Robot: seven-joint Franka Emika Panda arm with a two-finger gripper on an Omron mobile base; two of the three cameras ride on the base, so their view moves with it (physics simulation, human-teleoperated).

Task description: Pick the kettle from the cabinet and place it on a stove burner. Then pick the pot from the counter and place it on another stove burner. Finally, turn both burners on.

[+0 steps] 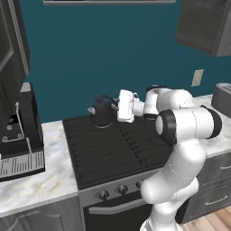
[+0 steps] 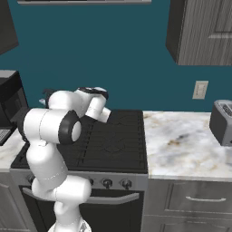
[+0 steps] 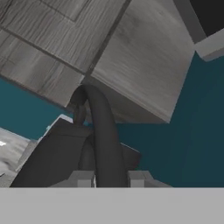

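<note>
One kettle (image 1: 102,113), dark grey, at far-left stove burner (image 1: 97,126); whether seated or just above, cannot tell. End effector (image 3: 105,178) clenched on looping black handle (image 3: 101,131), side-on, likely keeping body upright. Pot unplaced; knobs (image 1: 103,194) untouched.

Glossy white rounded arm segments, black joint bands, boxy white hand (image 1: 125,106)

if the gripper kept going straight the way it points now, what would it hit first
The gripper is already shut on the kettle handle, so the kettle itself lies first in that line. Beyond it, the hand view looks toward an upper cabinet and the teal wall; depth there is unclear.
</note>
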